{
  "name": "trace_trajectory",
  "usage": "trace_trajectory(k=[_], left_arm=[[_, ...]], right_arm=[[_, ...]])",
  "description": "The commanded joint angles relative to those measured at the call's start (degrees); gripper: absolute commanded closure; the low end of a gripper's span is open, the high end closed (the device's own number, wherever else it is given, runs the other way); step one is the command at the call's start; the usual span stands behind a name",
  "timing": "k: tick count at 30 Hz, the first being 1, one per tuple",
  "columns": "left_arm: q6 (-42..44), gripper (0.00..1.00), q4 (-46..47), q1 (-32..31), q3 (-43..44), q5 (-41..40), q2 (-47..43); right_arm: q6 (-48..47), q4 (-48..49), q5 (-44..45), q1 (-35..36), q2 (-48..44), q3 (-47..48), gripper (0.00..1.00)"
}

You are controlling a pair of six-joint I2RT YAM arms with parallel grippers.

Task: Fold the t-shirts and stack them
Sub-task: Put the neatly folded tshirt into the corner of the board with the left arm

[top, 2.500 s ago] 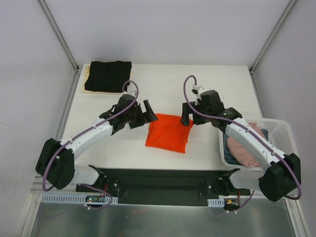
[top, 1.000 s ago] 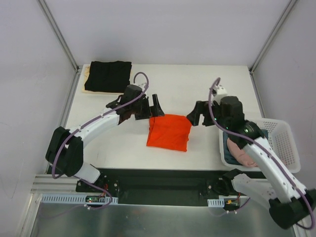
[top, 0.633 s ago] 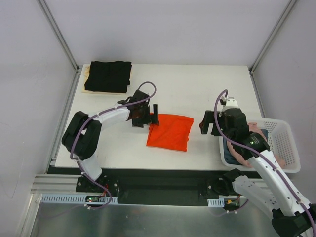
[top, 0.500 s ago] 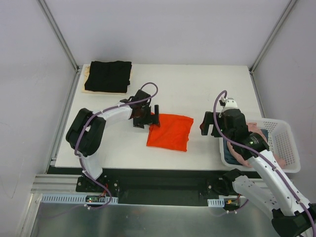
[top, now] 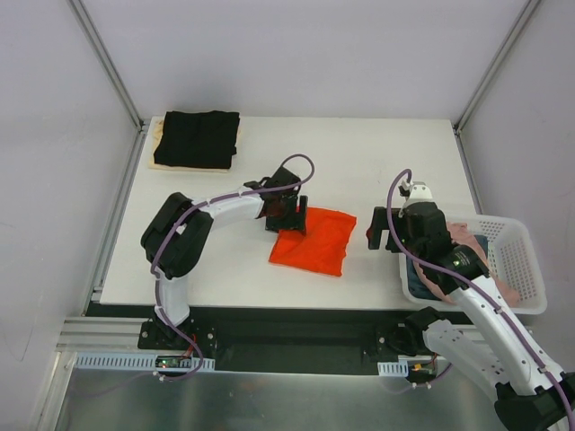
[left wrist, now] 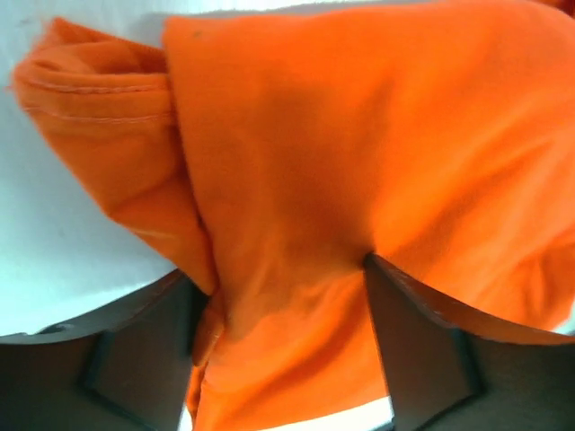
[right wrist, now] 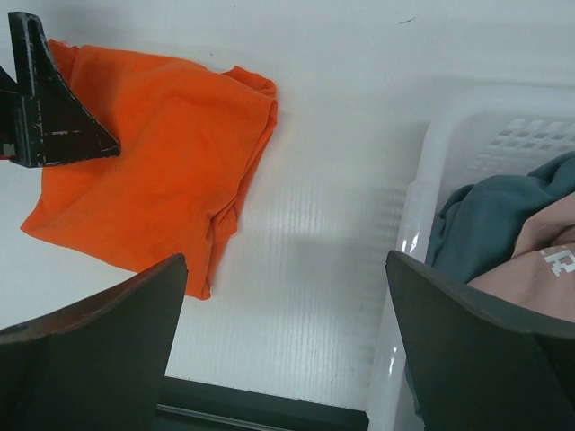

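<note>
T-shirts lie in three places, and we place each by the gripper nearest it. An orange-red t-shirt, roughly folded, sits on the white table right at the left gripper. In the left wrist view a thick ridge of its cloth fills the whole gap between the two black fingers. Both fingers touch the fabric, and a hemmed fold bulges out past the finger on the left of that view. The fingers stand some way apart with the cloth between them. Whether they clamp it firmly or only bracket it we cannot tell.

The right gripper hangs over bare table with its fingers spread wide and nothing between them. From it, the orange-red t-shirt lies ahead and off to the left, apart from its fingers. A white lattice basket stands just beside its right finger. In that basket we see a dark blue t-shirt crumpled against the near wall and a pink t-shirt beside it.

Well away from the left gripper, at the far left corner of the table, a black t-shirt lies folded flat. It rests on a cream t-shirt, of which only the edges show.
</note>
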Motion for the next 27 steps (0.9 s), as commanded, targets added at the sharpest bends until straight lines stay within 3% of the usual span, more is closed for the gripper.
trace_trajectory(k=[1, 4, 5, 8, 14, 21, 27], left_arm=[[-1.2, 0.43, -5.4, -2.1, 3.6, -9.4, 5.8], [-1.3, 0.66, -9.5, -2.5, 6.2, -16.0, 7.2], [-1.1, 0.8, -10.5, -2.5, 6.6, -17.1, 7.2], [0.0, 1.0, -11.6, -2.6, 7.7, -21.8, 6.3], [5.2, 1.0, -14.6, -2.1, 9.8, -36.2, 2.5], [21.8, 1.0, -13.7, 1.5, 14.4, -50.6, 0.7], [34.7, 1.0, -6.8, 9.5, 18.9, -50.1, 2.3]], right_arm=[[-1.1, 1.1, 2.2, -0.4, -0.2, 0.0, 0.03], [-1.4, 0.9, 2.6, -0.5, -0.2, 0.0, 0.03], [-1.3, 0.9, 2.9, -0.5, -0.2, -0.2, 0.03], [-1.4, 0.9, 3.8, -0.5, -0.5, -0.5, 0.03], [-1.7, 0.8, 4.7, -0.6, -0.5, -1.0, 0.03], [-2.2, 1.3, 4.7, -0.7, -0.8, -1.5, 0.03], [-2.4, 2.0, 4.9, -0.6, -0.3, -1.9, 0.03]])
